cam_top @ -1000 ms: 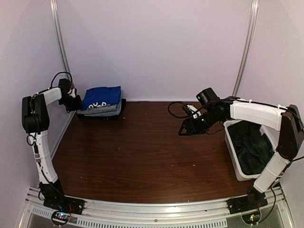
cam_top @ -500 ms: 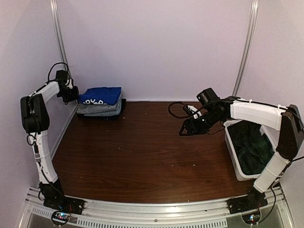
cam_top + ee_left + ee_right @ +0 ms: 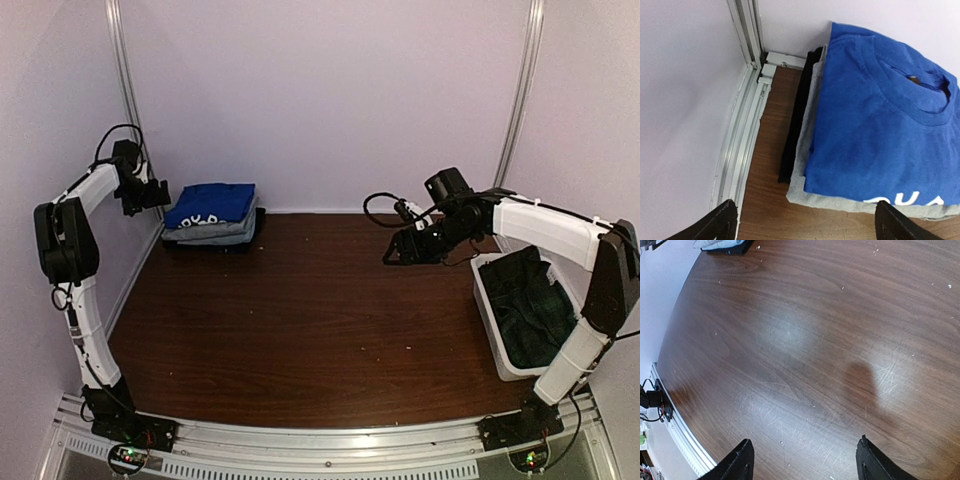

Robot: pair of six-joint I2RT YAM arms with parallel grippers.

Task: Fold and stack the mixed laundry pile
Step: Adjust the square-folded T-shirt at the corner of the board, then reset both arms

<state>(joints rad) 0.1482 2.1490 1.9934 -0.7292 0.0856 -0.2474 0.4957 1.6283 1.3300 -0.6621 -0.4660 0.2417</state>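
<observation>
The folded stack stands in the far left corner: a royal-blue shirt (image 3: 212, 203) (image 3: 880, 115) lies on top of a light grey piece (image 3: 215, 232) (image 3: 807, 192), with a black piece (image 3: 795, 120) underneath. My left gripper (image 3: 152, 196) (image 3: 805, 227) hangs open just left of the stack and holds nothing. A dark green-black garment (image 3: 530, 305) lies crumpled in the white bin (image 3: 488, 318). My right gripper (image 3: 392, 256) (image 3: 805, 462) hovers open over bare wood, left of the bin, with nothing between its fingers.
The side wall and an aluminium rail (image 3: 747, 130) run close along the left of the stack. The back wall stands right behind it. The brown table (image 3: 300, 320) carries small white specks. The bin sits against the right wall.
My left gripper has opened and pulled up and left, away from the stack; the blue shirt's edge has settled flat. The right gripper has lifted slightly toward the back right.
</observation>
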